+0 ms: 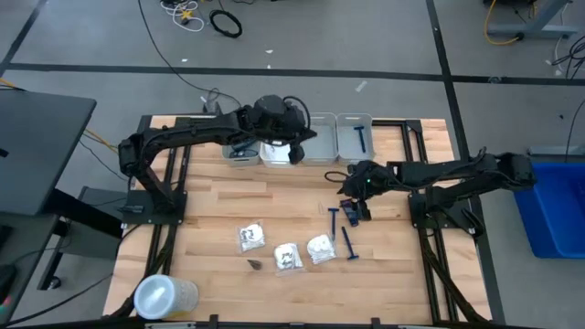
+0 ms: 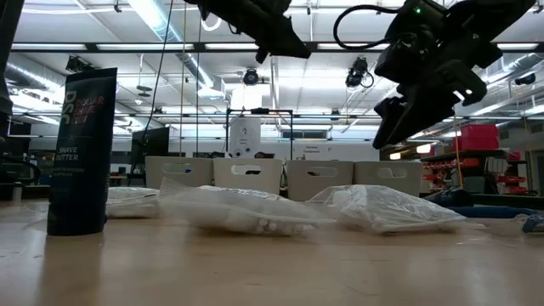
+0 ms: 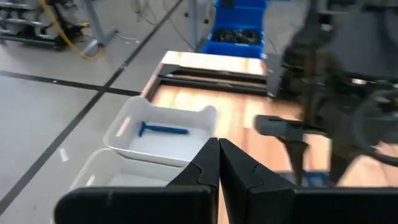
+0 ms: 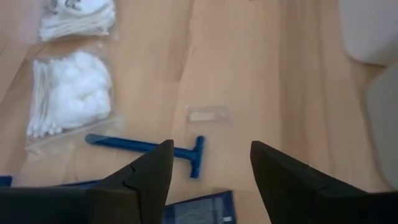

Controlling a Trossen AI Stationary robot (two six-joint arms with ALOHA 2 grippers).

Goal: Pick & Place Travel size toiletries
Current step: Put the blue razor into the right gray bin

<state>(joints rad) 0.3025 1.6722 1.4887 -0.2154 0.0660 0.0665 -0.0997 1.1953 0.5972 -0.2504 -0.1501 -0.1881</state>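
High view: left gripper (image 1: 294,152) fingers pressed together, empty, over white bins (image 1: 322,146). Right gripper (image 1: 352,187) fingers wide, above blue razor (image 4: 151,148) on table (image 1: 210,201); cotton-swab packets (image 1: 285,249) nearby; another razor (image 3: 163,129) in bin.

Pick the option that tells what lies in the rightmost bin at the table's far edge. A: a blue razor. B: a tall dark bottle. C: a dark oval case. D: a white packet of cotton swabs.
A: the high view shows a single blue razor in the rightmost bin, and the left wrist view shows it there too.
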